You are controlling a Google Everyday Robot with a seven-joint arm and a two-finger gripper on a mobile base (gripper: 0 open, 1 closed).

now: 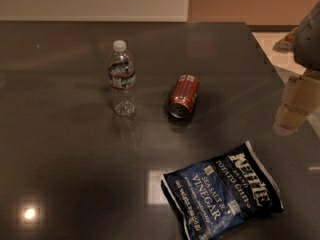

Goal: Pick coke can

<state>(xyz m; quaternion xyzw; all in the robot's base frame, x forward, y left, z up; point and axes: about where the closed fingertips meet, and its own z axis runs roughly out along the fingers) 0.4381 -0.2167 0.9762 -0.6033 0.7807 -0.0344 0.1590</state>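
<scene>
Nearest the camera, a chip bag (222, 196) is seen at 5 o'clock from the coke can (184, 95), which is laid on its side at 3 o'clock from an upright water bottle (122, 79). Well apart, at the can's 3 o'clock, the gripper (297, 106) is seen; it is released.

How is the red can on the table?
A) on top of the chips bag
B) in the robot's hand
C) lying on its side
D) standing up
C: the can lies on its side on the table, to the right of the upright bottle and apart from the chips bag. The hand is off by the right edge and is not touching the can.
</scene>
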